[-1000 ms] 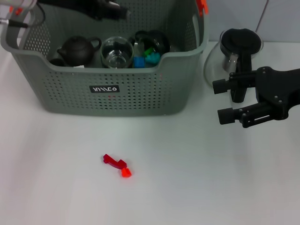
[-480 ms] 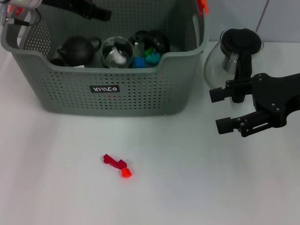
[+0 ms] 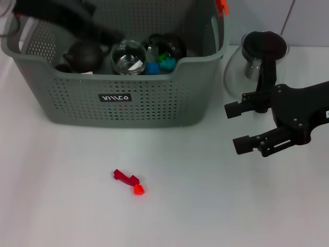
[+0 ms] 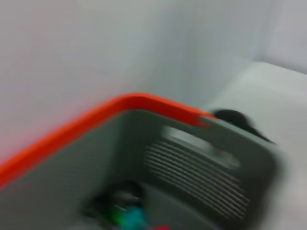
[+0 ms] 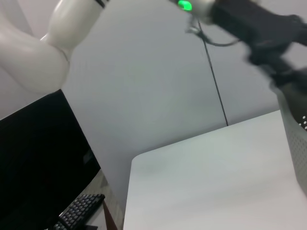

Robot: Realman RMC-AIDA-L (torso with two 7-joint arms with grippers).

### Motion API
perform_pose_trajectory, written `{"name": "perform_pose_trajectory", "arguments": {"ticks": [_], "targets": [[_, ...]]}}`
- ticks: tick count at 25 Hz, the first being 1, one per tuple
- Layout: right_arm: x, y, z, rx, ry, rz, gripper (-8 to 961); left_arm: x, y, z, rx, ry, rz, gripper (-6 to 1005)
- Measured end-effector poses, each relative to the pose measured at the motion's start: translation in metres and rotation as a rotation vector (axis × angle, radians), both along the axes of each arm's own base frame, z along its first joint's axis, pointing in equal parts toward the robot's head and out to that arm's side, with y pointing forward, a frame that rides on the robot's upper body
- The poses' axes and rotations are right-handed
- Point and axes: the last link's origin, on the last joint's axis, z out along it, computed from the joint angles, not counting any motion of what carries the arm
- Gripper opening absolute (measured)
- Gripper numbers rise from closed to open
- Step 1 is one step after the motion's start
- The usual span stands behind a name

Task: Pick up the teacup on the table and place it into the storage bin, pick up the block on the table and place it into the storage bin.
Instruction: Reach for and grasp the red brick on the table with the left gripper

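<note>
The storage bin (image 3: 118, 98) stands at the far left of the white surface (image 3: 205, 206), its black label facing the near side and an orange clip (image 3: 221, 6) on its far right rim. Inside, from left to right, sit a dark teapot (image 3: 82, 55), a clear glass teacup (image 3: 128, 57), a blue block (image 3: 152, 68) with a green piece (image 3: 166, 63) beside it, and a dark round vessel (image 3: 172, 45) behind them. The left hand (image 3: 105, 35) hangs blurred over the bin's far left part, above the teapot; its fingers are spread. The left wrist view shows the bin's orange-edged rim (image 4: 96, 120) and slotted wall from close by.

On the open surface near the bin lies a small red block (image 3: 128, 181), well apart from the bin's near wall and with bare surface on every side.

To the right of the bin stands a round glass pot (image 3: 257, 62) with a black lid, just beside the bin's right wall. The right hand (image 3: 237, 126) hovers near the pot, on its near side, fingers spread and pointing left, holding nothing.
</note>
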Motion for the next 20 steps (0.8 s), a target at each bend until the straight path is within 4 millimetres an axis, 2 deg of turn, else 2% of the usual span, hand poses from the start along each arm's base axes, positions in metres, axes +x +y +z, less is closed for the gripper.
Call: {"name": "perform_pose_trajectory", "arguments": {"ticks": [3,8,12,20], "targets": [[0.000,0.000,-0.001,-0.002,-0.007,-0.005,924,0.008,-0.038,-0.006,-0.091,0.052,-0.058,937],[0.000,0.002,-0.001,0.007,-0.004,-0.012,925,0.007,-0.071,-0.027,-0.169,0.094,-0.067,938],[0.000,0.003,0.000,0.015,0.000,-0.012,925,0.000,-0.079,-0.042,-0.229,0.090,-0.001,939],[0.001,0.003,0.000,0.024,0.002,-0.011,925,-0.025,-0.074,-0.065,-0.343,0.044,0.141,939]]}}
